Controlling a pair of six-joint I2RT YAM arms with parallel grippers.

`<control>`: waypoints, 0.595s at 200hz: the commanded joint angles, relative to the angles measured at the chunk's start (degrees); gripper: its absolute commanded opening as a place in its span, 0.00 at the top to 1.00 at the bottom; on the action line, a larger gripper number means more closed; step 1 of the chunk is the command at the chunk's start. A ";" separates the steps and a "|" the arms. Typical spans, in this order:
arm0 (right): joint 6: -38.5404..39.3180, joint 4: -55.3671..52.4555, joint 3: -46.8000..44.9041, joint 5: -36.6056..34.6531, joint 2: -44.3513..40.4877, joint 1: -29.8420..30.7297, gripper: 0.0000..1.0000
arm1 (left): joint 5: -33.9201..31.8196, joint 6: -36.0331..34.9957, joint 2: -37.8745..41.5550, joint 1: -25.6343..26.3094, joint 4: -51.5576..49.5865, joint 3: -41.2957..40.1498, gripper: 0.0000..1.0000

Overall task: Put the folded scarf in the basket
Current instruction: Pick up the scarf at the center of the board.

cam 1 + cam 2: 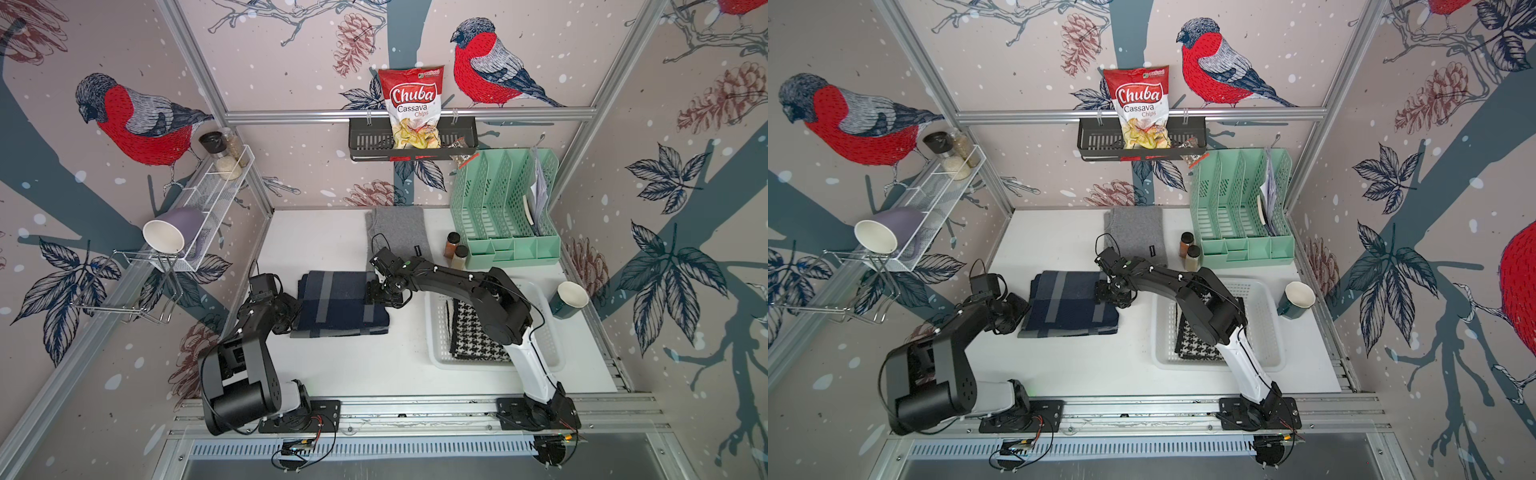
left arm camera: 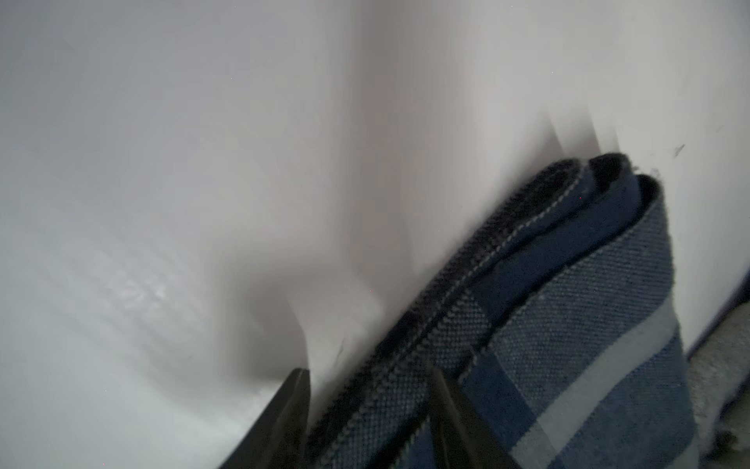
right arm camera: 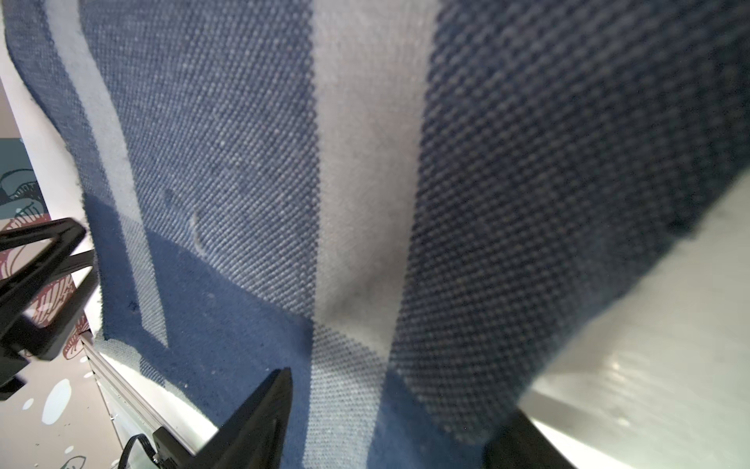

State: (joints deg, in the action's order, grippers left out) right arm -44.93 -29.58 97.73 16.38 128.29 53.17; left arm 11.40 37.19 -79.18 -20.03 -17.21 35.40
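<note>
A folded navy scarf with grey stripes (image 1: 340, 303) (image 1: 1069, 305) lies flat on the white table, left of the white perforated basket (image 1: 478, 365) (image 1: 1204, 365). My left gripper (image 1: 293, 316) (image 2: 367, 371) is at the scarf's left edge, its jaws apart with the layered hem (image 2: 568, 325) between them. At the scarf's right edge, my right gripper (image 1: 376, 293) (image 3: 393, 402) stands wide open. One of its fingers lies over the cloth (image 3: 365, 162) and the other sits by the table. The right arm reaches across the basket and hides part of it.
A black-and-white houndstooth cloth (image 1: 473, 345) lies in the basket. A grey folded cloth (image 1: 397, 232) lies behind the scarf. Two spice jars (image 1: 455, 249) and a mint-green organiser (image 1: 507, 216) stand at the back right. A green cup (image 1: 571, 299) stands right of the basket.
</note>
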 commanded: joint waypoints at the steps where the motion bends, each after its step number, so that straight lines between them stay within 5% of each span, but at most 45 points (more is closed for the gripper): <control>1: 0.45 -2.27 -0.81 -1.82 0.64 -0.26 0.29 | 5.06 -2.20 -2.82 0.56 0.27 0.91 0.47; 73: 0.40 -1.97 -1.01 -0.98 1.16 -0.23 0.29 | 7.41 -1.16 -1.33 0.61 3.84 0.59 0.42; 119: 0.10 -1.56 -0.85 -0.48 1.53 -0.22 0.30 | 8.38 -2.18 -7.57 1.20 2.87 1.19 0.43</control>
State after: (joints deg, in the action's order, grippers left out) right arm -44.93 -28.49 97.32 17.61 128.44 52.93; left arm 19.44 35.64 -84.16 -19.29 -11.84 37.34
